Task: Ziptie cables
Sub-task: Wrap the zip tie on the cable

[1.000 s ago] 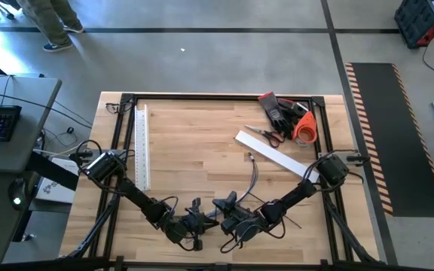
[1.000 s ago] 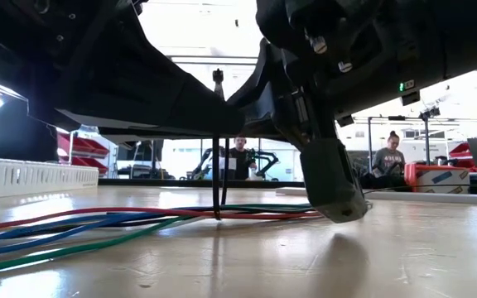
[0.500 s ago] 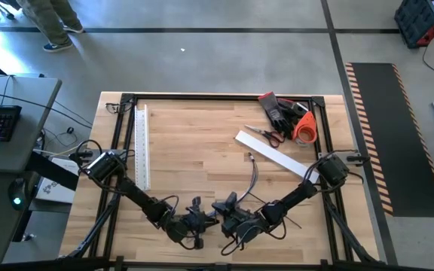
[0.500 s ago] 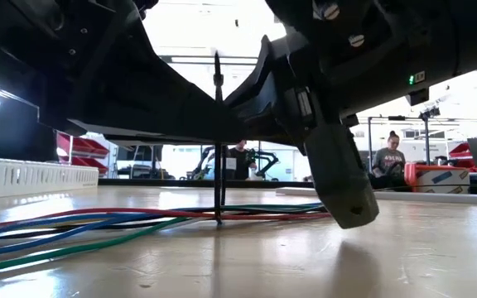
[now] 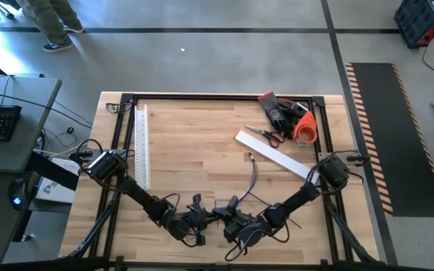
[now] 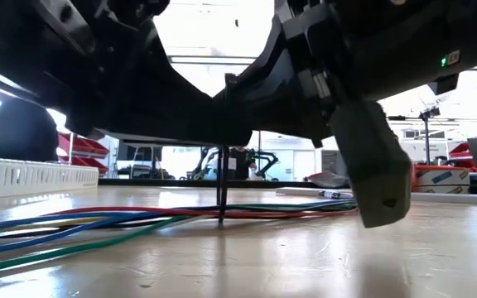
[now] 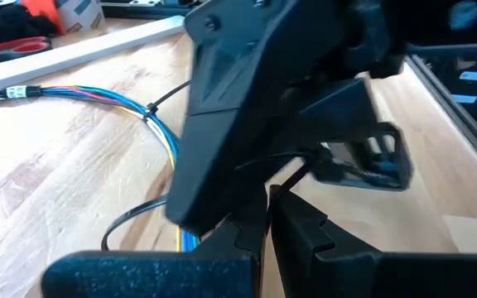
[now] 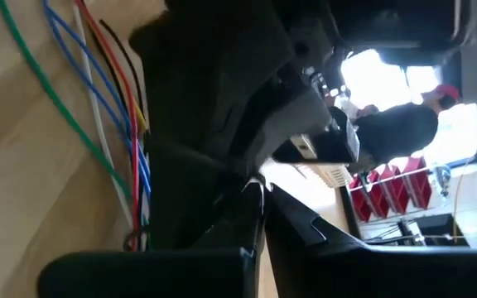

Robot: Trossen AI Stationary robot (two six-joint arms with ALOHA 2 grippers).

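Nearest to you, at the front edge of the table (image 5: 194, 150), your two grippers sit almost nose to nose. The left gripper (image 5: 200, 223) has its fingers pressed fully together, and so does the right gripper (image 5: 228, 220); whether either one pinches the strap cannot be made out, since the dark housings hide the tips.

Right between them, in the low view, a ziptie (image 6: 222, 186) stands upright from the wood, a thin dark strip rising from the cables (image 6: 98, 223) into the shadow under the gripper bodies. It meets the bundle where the wires draw together. One dark block of a gripper's body hangs well to the right of it, its tip close above the table top without clearly touching it.

The cables lie flat on the wood beneath both grippers: blue, green, red and pale wires, bunched at the ziptie and fanning apart toward the low camera. In the left wrist view the cables (image 7: 131, 103) run away from the grippers as one tight blue-and-pink bundle, cinched by another dark tie (image 7: 151, 112).

Farther back a white strip (image 5: 273, 156) lies at an angle, its far end near the scissors (image 5: 266, 134), with black gloves (image 5: 277, 111) and an orange roll (image 5: 304, 128) in the far right corner. A white slotted duct (image 5: 143, 147) lies along the left side.
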